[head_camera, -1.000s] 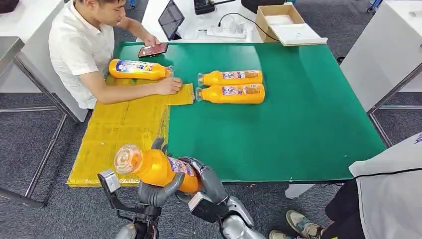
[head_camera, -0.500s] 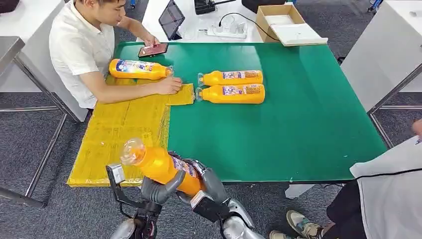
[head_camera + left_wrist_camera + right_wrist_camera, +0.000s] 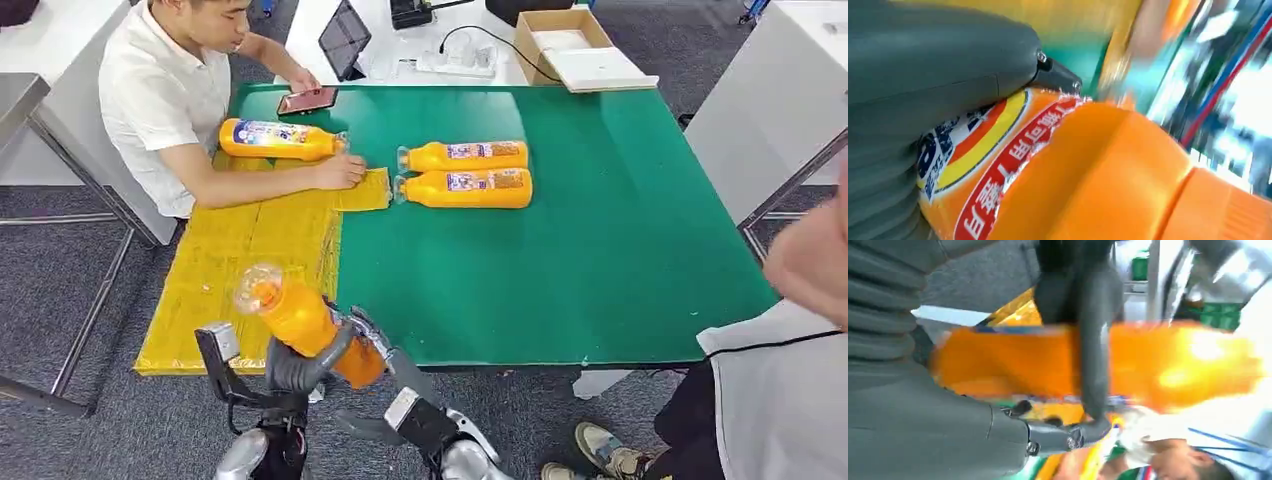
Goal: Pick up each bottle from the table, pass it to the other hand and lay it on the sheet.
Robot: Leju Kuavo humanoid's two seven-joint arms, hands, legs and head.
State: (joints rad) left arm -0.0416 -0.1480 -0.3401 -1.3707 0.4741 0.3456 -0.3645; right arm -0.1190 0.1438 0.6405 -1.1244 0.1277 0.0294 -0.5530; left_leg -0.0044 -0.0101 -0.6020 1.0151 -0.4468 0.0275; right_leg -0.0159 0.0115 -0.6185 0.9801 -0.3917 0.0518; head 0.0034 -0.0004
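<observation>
My left hand (image 3: 300, 365) grips the orange plastic juice bottle with a clear cap (image 3: 300, 318) around its lower body, fingers wrapped over the labelled part; in the left wrist view the grey thumb (image 3: 948, 60) lies flat on the bottle's blue, yellow and red label. The bottle is tilted, cap pointing up and away from my left hand, its cap end over the near edge of the yellow sheet (image 3: 240, 260) that covers the left side of the green table (image 3: 600, 250).

My right hand (image 3: 385, 355) sits just beside the left one, at the bottle's base end. In the right wrist view a dark finger (image 3: 1093, 365) crosses the blurred orange body, but I cannot tell whether that hand is gripping the bottle or merely lying against it.

Well beyond both hands, two more orange bottles lie side by side and touching on the green surface: the farther bottle (image 3: 463, 156) and the nearer bottle (image 3: 466, 188), their caps pointing toward the sheet. A fourth orange bottle (image 3: 282, 139) lies at the far end of the sheet, next to the forearm of a seated person in a white shirt (image 3: 160, 100), whose hand rests on the sheet. A second person in white (image 3: 790, 390) stands off to the side of my right hand.
</observation>
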